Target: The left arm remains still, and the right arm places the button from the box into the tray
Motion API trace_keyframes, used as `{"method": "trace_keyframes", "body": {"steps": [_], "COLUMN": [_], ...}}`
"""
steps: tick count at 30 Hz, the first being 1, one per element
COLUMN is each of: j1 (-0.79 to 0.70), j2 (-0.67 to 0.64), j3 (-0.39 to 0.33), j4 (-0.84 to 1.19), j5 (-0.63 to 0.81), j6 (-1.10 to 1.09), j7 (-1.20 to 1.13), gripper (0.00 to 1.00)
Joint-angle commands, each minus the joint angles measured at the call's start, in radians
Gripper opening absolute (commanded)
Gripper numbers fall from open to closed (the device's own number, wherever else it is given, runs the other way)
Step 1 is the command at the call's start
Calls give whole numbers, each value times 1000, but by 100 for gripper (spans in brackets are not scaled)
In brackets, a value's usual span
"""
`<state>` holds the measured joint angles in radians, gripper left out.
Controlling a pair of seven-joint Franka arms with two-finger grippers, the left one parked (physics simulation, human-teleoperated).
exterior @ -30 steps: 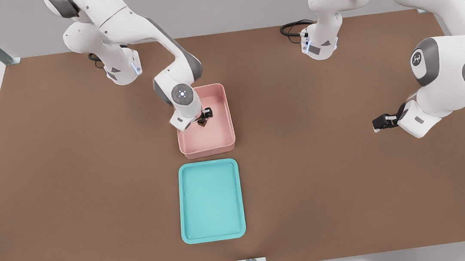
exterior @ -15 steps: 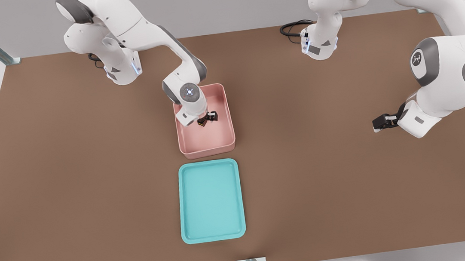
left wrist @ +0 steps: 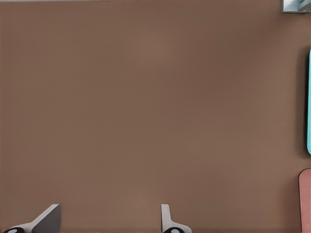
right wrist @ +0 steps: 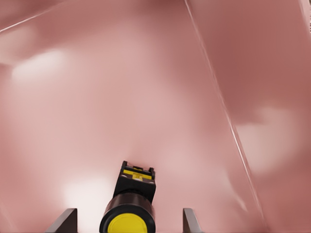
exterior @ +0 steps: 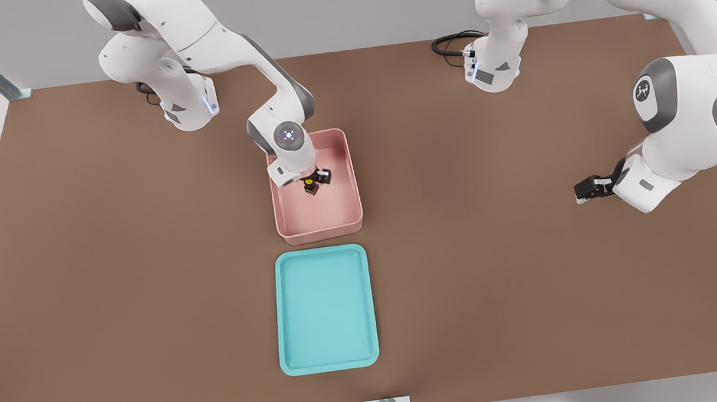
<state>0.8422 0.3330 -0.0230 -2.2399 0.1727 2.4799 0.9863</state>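
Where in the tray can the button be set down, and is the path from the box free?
The whole floor of the tray is bare inside its rim. The brown strip between it and the box holds nothing. It is crowded only inside the box, where the gripper sits open around the button between the walls.

My front view looks steeply down from high above the table's (exterior: pixel 538 262) near edge toward both arm bases, my right wrist view hangs close inside the box (exterior: pixel 350 212), shared with it, and my left wrist view faces bare table, catching the tray's (left wrist: pixel 309 102) edge.
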Motion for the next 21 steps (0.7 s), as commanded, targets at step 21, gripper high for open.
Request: {"method": "trace_keyframes", "body": {"steps": [21], "j1": [-9], "j2": [-68], "j3": [-5], "j4": [10], "j5": [1], "j6": [-41], "j7": [83], "gripper": [43]}}
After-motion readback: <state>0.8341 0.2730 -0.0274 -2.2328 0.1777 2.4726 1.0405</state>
